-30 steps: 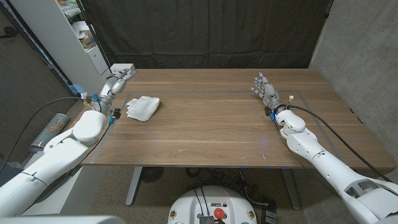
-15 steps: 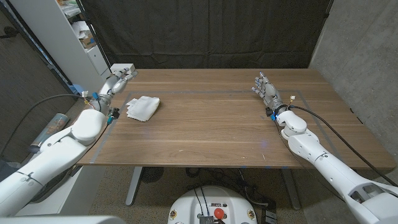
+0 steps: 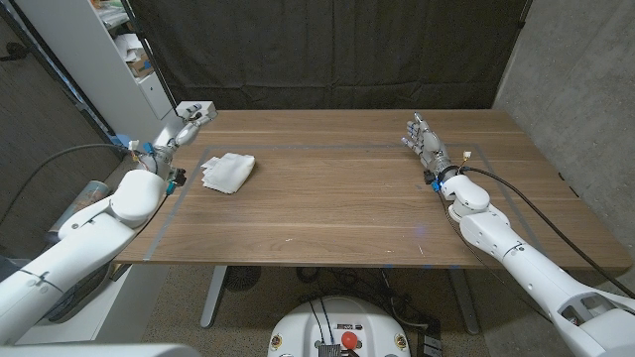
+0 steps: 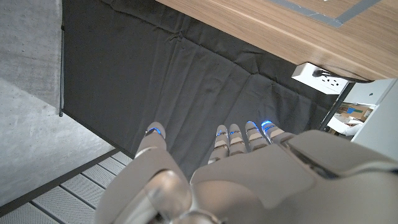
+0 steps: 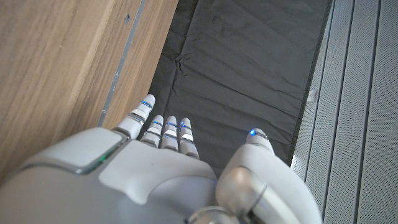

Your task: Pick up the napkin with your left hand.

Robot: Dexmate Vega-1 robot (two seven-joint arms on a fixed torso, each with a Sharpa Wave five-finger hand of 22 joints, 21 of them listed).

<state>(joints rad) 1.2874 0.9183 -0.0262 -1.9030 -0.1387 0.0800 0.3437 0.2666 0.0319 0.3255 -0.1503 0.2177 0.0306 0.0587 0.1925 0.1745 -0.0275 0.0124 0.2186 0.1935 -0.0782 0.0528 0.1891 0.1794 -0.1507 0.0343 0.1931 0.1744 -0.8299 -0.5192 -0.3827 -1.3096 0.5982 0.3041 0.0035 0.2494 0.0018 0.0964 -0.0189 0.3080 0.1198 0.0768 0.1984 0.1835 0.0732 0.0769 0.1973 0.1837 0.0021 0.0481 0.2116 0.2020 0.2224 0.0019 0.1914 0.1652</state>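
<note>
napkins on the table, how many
1. The white crumpled napkin lies on the table's left part, just right of the left hand, untouched. None seems hidden.

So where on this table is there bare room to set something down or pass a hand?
The widest bare stretch of the table runs between the napkin and the right hand, and all along the near edge. The tight spot is the far left corner, where the left hand, a white box and the napkin cluster.
</note>
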